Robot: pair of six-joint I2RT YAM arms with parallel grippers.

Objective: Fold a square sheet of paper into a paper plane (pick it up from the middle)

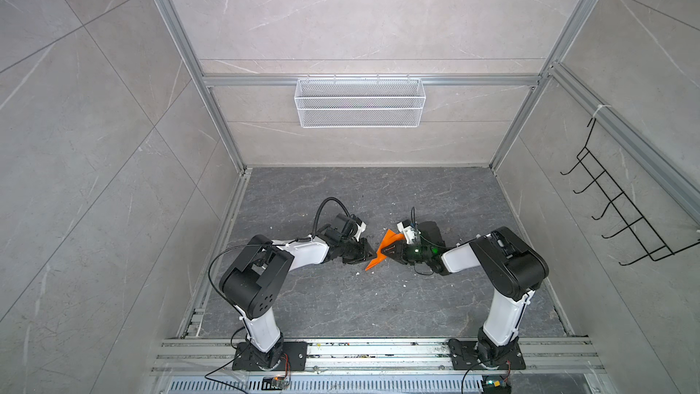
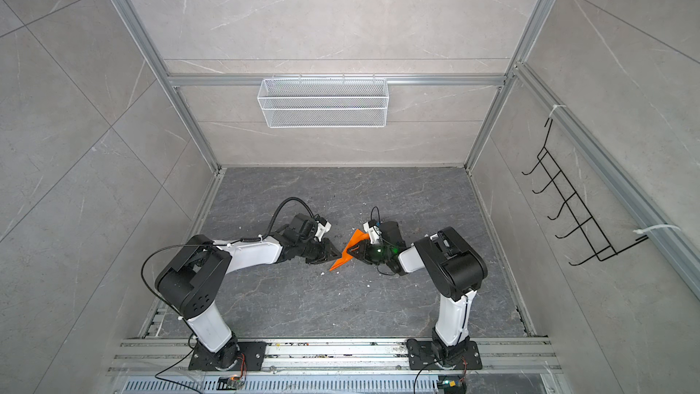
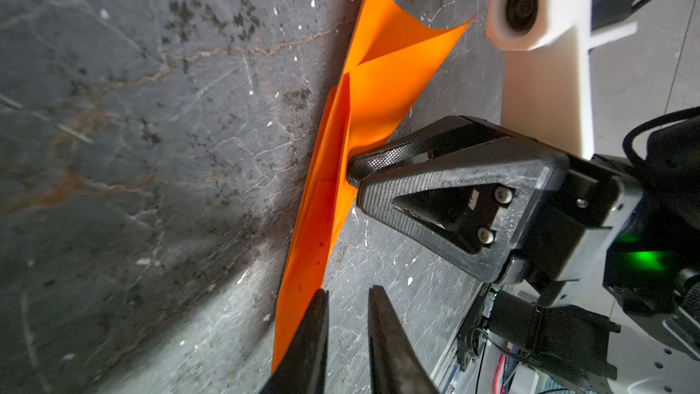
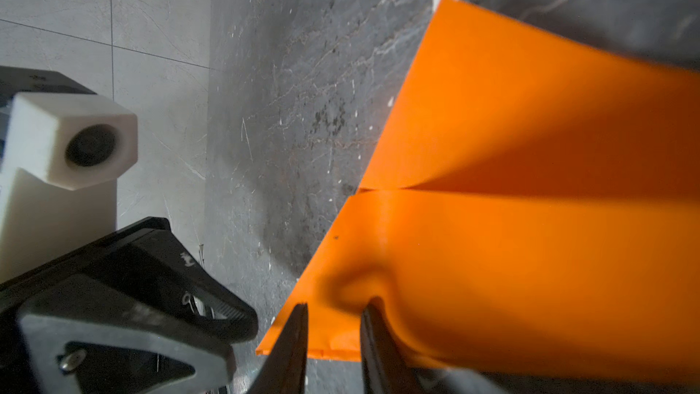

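The square sheet of paper (image 1: 391, 238) (image 2: 355, 239) is bright orange and folded to a pointed shape with a raised wing. It stands on edge on the dark table between my two grippers. In the left wrist view the paper (image 3: 386, 70) runs past one left fingertip, and my left gripper (image 3: 348, 291) (image 1: 369, 255) is open with only table in the narrow gap. My right gripper (image 4: 335, 305) (image 3: 354, 178) (image 1: 382, 251) has its jaws apart at the paper's (image 4: 511, 145) lower edge. Both fingertips sit in front of the paper and one dents it.
White crumbs lie scattered on the dark stone table (image 1: 341, 305). A white mesh basket (image 1: 360, 104) hangs on the back wall and a black wire hook rack (image 1: 625, 217) on the right wall. An aluminium rail (image 1: 378, 350) with both arm bases runs along the front.
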